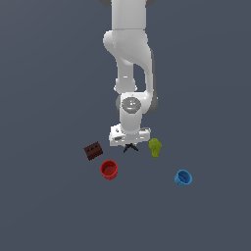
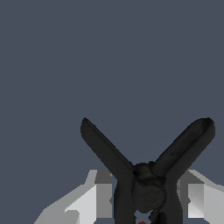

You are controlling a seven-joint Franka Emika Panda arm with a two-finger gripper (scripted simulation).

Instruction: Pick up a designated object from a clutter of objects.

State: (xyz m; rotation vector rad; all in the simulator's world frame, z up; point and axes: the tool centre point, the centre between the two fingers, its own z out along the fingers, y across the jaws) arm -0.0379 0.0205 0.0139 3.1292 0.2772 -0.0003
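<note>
Gripper (image 1: 130, 142) low over the worktop (image 1: 49, 206), straddling the clamp (image 1: 130, 147), which lies between block (image 1: 92, 150) and green lump (image 1: 155, 147), so the jaws can likely close on its body. Wrist view: clamp (image 2: 146, 175) between the pale fingers (image 2: 97, 197), legs splayed outward, jaws part-open; contact can't be told. Exterior view alone shows red cup (image 1: 109, 169) and blue cup (image 1: 183, 177), both clear of the grasp.

a flat, plain slate-grey ground (image 1: 49, 206) fills both views edge to edge, evenly lit, matte and unmarked, with no seam between floor and backdrop to be seen
</note>
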